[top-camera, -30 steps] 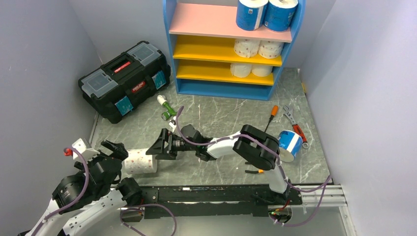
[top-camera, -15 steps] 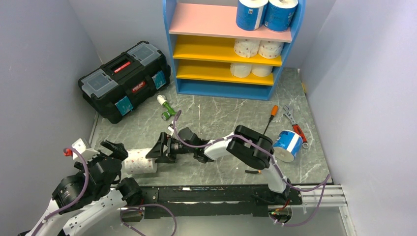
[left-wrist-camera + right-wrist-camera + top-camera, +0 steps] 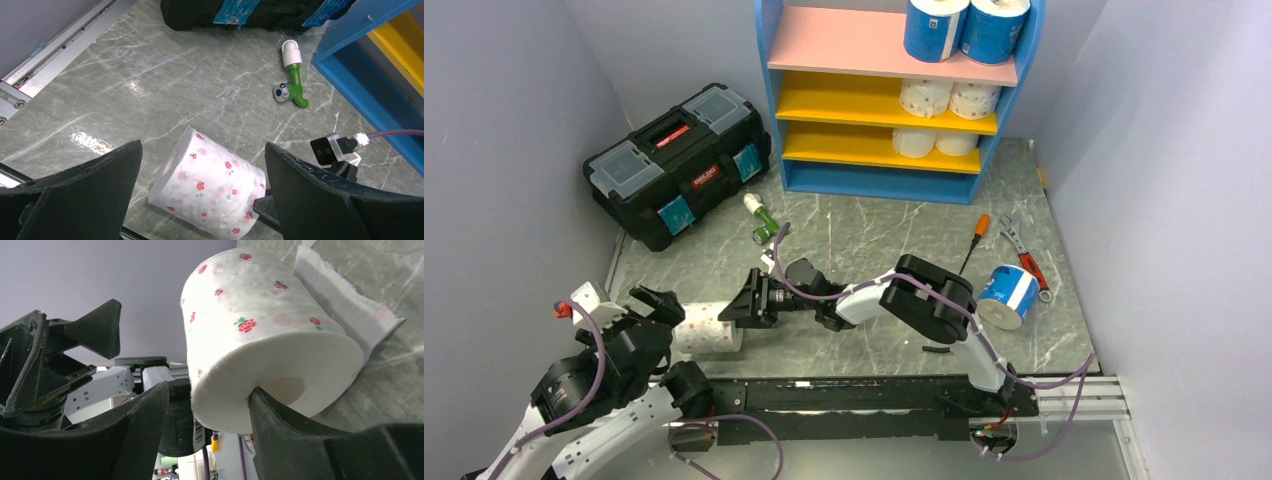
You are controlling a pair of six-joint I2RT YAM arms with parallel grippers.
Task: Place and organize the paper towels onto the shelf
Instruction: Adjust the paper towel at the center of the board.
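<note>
Right jaws [image 3: 736, 306]: part spread, straddling the wall of the dotted roll [image 3: 210, 187]. One finger is at the core mouth and the other is outside with a gap showing, so they are not pinching as far as the wrist view shows.
Left jaws [image 3: 202, 150]: spread wide and empty, hanging over the same roll.
Roll: on its side on the worktop [image 3: 874, 235], between the two sets of jaws, its open end facing the right jaws.
Loose sheet [image 3: 345, 295]: peeled off the roll and lying on the worktop, past the right jaws' inner finger.
Shelf [image 3: 879, 183]: well behind the right jaws, with two rolls on each of its three boards.
Blue roll [image 3: 1009, 293]: on the worktop, well to the right of the right jaws, not yet shelved.
Risk, grip: a pinch on one soft wall may crush the paper, or let the roll swing or slide off when lifted.
Risk, push: if the outer finger touches first, the roll could be nudged away along the worktop.
Risk, sheet: the tail may unwind and drag on the way to the shelf.
Risk, arms: the two sets of jaws are close together, and a lift could knock one against the other.
</note>
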